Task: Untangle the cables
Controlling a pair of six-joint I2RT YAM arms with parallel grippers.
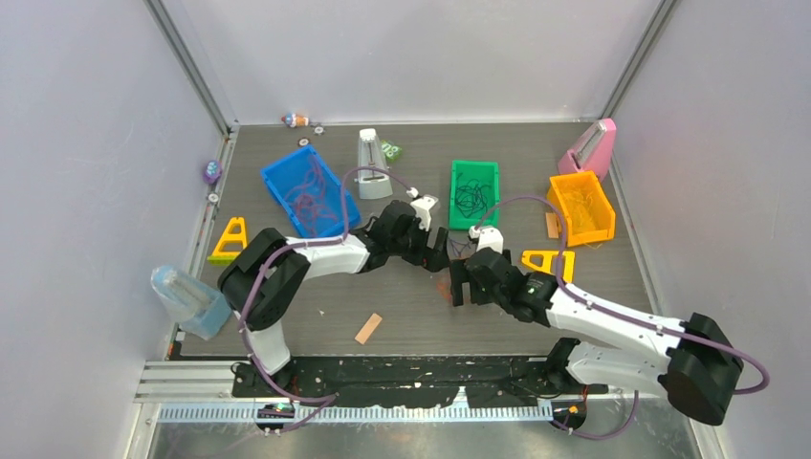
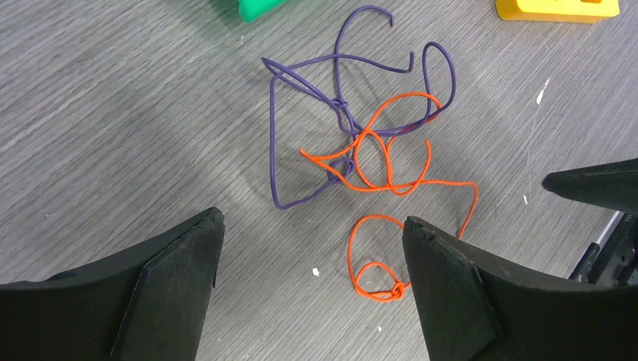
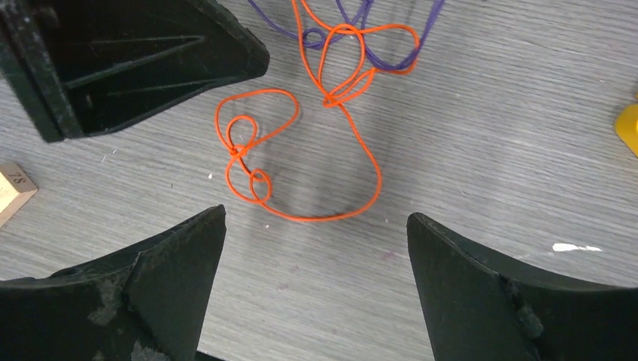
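An orange cable (image 2: 391,188) and a purple cable (image 2: 272,150) lie tangled together on the grey table. In the left wrist view, my left gripper (image 2: 314,218) hovers open over the near end of the orange cable. A small knotted loop lies on the table between its fingers, untouched. My right gripper (image 3: 316,216) is open too and holds nothing. The orange cable (image 3: 372,169) curves just beyond its fingertips and the purple cable (image 3: 391,68) lies farther off. In the top view both grippers, left (image 1: 435,251) and right (image 1: 459,282), face each other closely at mid-table and hide the cables.
A blue bin (image 1: 282,201) holding purple cables, a green bin (image 1: 453,191) holding dark cables and an orange bin (image 1: 588,234) stand behind. Yellow triangles (image 1: 230,239) (image 1: 548,261) lie left and right. A wooden stick (image 1: 368,328) lies in front, a wooden block (image 3: 15,188) beside the orange bin.
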